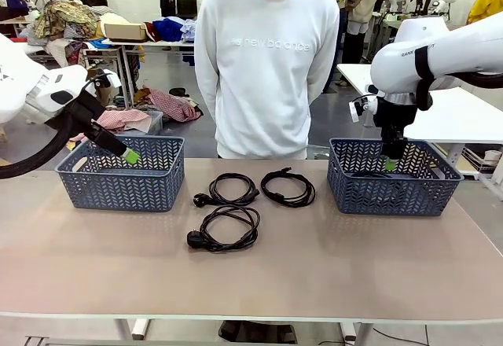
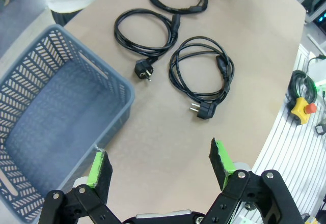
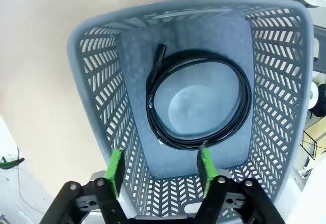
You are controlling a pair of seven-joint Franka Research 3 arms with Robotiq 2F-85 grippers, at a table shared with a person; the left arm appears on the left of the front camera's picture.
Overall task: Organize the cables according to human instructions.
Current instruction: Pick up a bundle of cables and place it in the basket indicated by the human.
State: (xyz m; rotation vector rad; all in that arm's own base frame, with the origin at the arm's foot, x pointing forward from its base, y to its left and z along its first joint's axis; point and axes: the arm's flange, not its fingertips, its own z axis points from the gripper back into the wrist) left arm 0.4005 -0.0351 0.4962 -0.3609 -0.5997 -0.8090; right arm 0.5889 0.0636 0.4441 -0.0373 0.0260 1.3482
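Beige table (image 3: 41, 56), basket (image 3: 87, 61), cable (image 3: 248, 102) inside, beneath right gripper (image 3: 160, 157)

Three coiled black cables (image 1: 196, 240) lying flat, left of the right basket (image 1: 393, 196); fourth cable (image 3: 151, 102) coiled flat inside it.

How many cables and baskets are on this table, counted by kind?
Black coiled cables: 4 (three on the table, one in the right basket)
Blue-grey baskets: 2
Total: 6

Front view: right basket (image 1: 393, 193) largely hides its cable (image 3: 151, 102).
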